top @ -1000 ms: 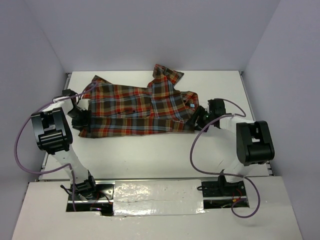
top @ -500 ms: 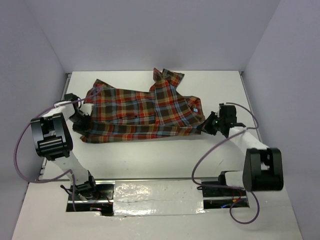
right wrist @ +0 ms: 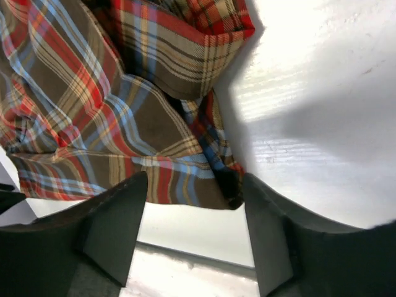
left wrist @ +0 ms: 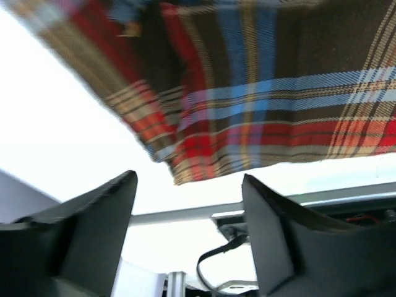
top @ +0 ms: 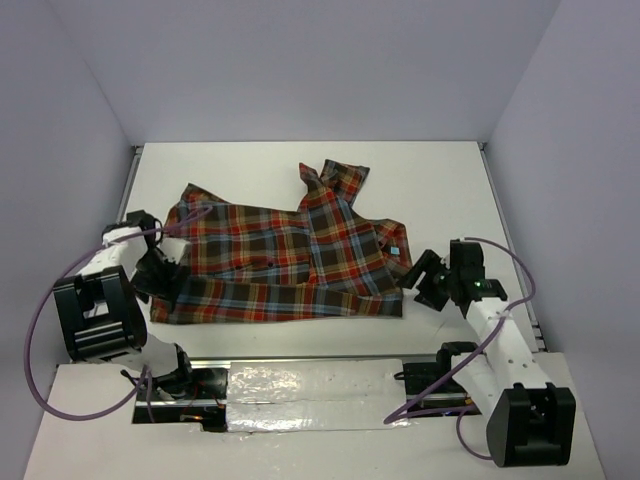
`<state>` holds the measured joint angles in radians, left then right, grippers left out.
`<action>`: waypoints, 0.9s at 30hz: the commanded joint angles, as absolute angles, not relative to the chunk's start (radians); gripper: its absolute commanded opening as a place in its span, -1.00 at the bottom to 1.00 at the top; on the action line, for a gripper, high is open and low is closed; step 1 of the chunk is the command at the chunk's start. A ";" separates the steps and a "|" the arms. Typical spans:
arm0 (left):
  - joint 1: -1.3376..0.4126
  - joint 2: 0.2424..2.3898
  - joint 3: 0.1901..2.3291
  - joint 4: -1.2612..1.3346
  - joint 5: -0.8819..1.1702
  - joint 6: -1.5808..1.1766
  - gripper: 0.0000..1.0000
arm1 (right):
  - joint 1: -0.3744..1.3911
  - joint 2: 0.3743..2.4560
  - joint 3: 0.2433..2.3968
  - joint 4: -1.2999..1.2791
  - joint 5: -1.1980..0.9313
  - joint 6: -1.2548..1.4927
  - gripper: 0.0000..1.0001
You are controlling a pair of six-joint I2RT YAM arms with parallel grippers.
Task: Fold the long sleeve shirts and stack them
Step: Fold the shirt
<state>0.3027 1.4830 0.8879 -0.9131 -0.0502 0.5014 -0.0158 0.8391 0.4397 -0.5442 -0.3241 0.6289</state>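
The long sleeve shirt (top: pixel 285 260) is a red, brown and light blue plaid. It lies spread across the white table (top: pixel 420 180), collar end to the right and one sleeve (top: pixel 335 178) reaching toward the back. My left gripper (top: pixel 163 272) is at the shirt's left end. In the left wrist view it (left wrist: pixel 189 179) is open and empty, with the hem (left wrist: pixel 247 124) just beyond its fingertips. My right gripper (top: pixel 427 281) sits just off the shirt's right end. Its jaws (right wrist: pixel 195 179) are open too, with the folded corner (right wrist: pixel 216 179) at their tips but not pinched.
Grey walls close the table on the left, back and right. A metal rail (left wrist: pixel 185 213) and a foil-covered base strip (top: pixel 315 385) run along the near edge, just below the shirt's front hem. Purple cables (top: pixel 40 300) loop beside both arms.
Both grippers shut on the shirt's ends, pulled it toward the near edge, then opened and let go. The shirt now lies flatter and closer to the arm bases.
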 commanded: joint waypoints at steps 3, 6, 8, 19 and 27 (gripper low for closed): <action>0.305 1.508 1.187 -1.000 -0.075 0.479 0.69 | -0.015 0.873 0.685 -0.643 -0.221 0.604 0.54; 0.267 1.595 1.506 -1.071 0.039 0.414 0.69 | -0.014 0.899 0.811 -0.605 -0.173 0.543 0.52; 0.163 1.652 1.738 -1.081 0.127 0.379 0.66 | -0.014 0.965 0.866 -0.562 -0.161 0.506 0.28; -0.275 2.128 2.194 -0.699 0.302 0.037 0.81 | 0.067 1.460 1.206 -0.359 -0.293 0.526 -0.27; -0.281 2.347 2.296 -0.453 0.249 -0.284 0.90 | 0.172 1.548 1.198 -0.330 -0.241 0.543 -0.28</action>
